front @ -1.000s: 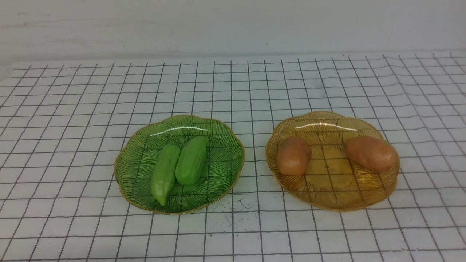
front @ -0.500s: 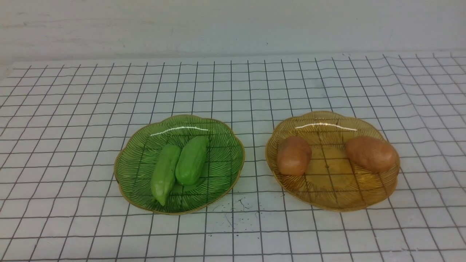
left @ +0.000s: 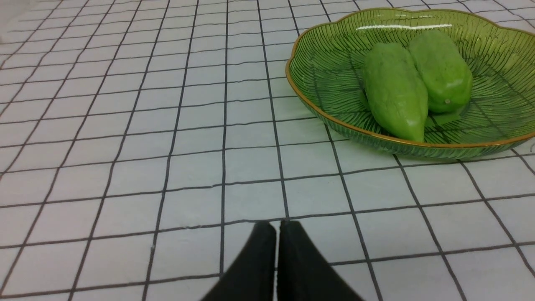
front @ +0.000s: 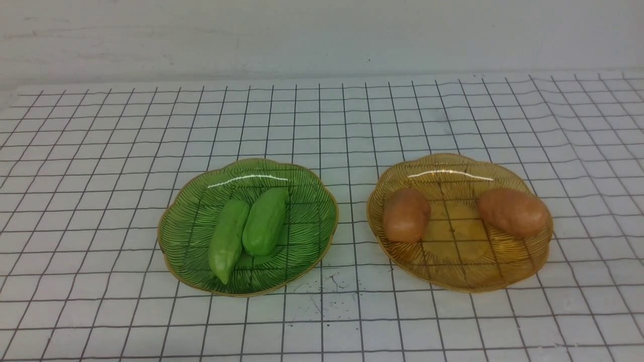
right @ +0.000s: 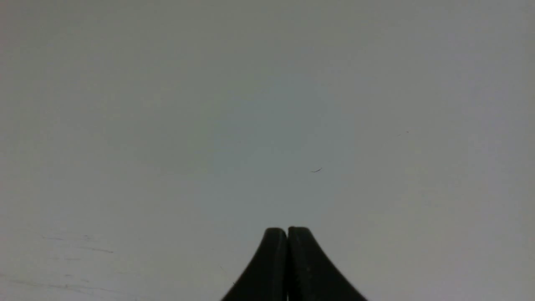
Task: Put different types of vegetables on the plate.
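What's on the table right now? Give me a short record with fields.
green plate: holds two green cucumbers, touching side by side
pointed cucumber: robot's left of the blunt cucumber
amber plate: holds two potatoes, apart
left potato: near the rim
right potato: near the opposite rim
left gripper: shut, empty, above the table
right gripper: shut, empty

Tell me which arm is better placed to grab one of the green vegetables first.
Probably left: its shut hand faces the green plate holding the pointed vegetable. The right hand faces only a blank surface.
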Robot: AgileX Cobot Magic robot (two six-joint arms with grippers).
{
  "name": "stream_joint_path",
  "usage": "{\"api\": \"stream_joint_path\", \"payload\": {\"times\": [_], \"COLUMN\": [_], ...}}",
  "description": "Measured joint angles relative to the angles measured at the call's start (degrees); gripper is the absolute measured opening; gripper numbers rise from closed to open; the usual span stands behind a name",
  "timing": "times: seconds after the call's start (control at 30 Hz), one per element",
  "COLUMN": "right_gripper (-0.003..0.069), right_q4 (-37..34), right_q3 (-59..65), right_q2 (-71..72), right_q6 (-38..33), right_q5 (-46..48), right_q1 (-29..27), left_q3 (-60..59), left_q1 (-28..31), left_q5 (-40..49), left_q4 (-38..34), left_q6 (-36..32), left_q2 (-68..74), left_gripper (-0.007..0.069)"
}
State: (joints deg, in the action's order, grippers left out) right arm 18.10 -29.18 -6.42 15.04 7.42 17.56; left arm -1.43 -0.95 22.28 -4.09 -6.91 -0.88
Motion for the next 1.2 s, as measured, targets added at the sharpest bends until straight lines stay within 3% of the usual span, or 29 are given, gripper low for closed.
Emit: {"api": "stream_joint_path", "payload": {"times": [0.67,0.8,1.07,1.2], "right_gripper": [-0.0014,-0.0014,-0.0014,-0.0014], "right_q4": [0.0,-3.5,-16.6,-18.7], "right_q3": [0.0,0.0,0.0,0.0], "right_q2": [0.0,0.0,-0.2,-0.2], "right_q6": [0.3,1.9,-10.4,-16.4], "right_q5": [0.0,-0.2,0.9,2.3], "right_q1": [0.0,0.0,0.0,0.0], "left_q3": [0.0,0.0,0.0,0.0], "left_q1": [0.0,0.0,0.0,0.0], "left_q5": [0.0,0.0,0.0,0.0], "left_q4": [0.1,0.1,0.1,0.1], "left_q6": [0.0,0.0,0.0,0.0], "left_q2": [0.0,0.0,0.0,0.0], "left_gripper": [-0.0008,-0.0008,-0.0008,-0.0008]}}
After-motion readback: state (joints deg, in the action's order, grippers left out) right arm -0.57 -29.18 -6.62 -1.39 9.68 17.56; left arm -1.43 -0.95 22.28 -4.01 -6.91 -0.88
